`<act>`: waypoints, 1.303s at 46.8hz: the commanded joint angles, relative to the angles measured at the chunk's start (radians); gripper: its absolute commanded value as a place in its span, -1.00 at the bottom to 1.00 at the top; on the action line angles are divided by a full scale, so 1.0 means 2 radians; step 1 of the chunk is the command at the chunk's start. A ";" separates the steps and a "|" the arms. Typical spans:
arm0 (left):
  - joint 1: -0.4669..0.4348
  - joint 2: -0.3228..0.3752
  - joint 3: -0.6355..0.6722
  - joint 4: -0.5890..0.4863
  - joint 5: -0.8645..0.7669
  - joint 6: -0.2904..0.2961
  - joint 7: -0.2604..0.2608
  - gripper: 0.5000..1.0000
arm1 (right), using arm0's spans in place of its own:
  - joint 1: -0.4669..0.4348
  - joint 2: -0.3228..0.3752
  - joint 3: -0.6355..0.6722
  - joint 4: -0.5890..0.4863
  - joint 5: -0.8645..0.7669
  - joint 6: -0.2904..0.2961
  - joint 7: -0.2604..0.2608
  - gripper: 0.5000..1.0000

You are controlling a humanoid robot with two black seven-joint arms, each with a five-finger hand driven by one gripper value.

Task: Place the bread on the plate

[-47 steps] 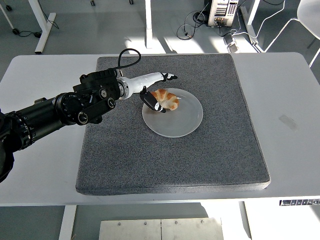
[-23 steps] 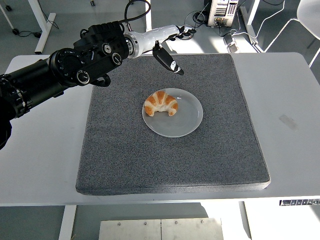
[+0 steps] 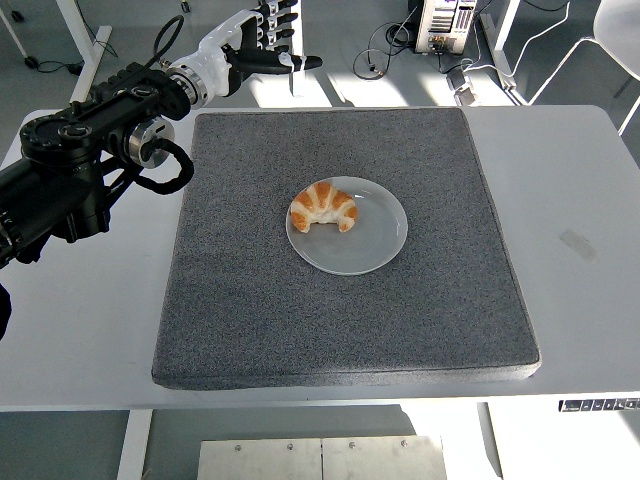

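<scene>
One croissant (image 3: 323, 206) lies on the plate (image 3: 372, 245), toward its left rim, and the plate sits near the middle of a dark grey mat (image 3: 240, 300). That mat covers most of the white tabletop (image 3: 570, 200), leaving bare strips to the left and right of it. A faint smudge marks the tabletop right of the mat. Beyond the mat's far edge the left hand (image 3: 262, 40) hangs in the air, fingers loosely spread and holding nothing, well apart from the plate. Its black arm (image 3: 80, 160) reaches in past the mat's left side. Behind the tabletop the floor (image 3: 150, 70) is grey, with desk legs, trailing cables and a computer case (image 3: 445, 25) standing beyond the mat's far right corner.
</scene>
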 commanded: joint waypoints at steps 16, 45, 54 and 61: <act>0.082 0.030 -0.115 0.012 -0.012 0.000 -0.002 0.94 | 0.000 0.000 0.000 0.000 0.000 0.000 0.000 1.00; 0.127 -0.037 -0.240 0.037 -0.115 -0.006 0.006 0.94 | -0.002 0.000 0.000 0.000 0.000 0.000 0.000 1.00; 0.139 -0.047 -0.235 0.037 -0.115 -0.012 0.005 0.94 | -0.002 0.000 0.000 0.000 0.000 -0.001 0.000 1.00; 0.137 -0.047 -0.234 0.037 -0.114 -0.011 0.005 0.94 | -0.001 0.000 0.000 0.000 0.000 -0.002 0.000 1.00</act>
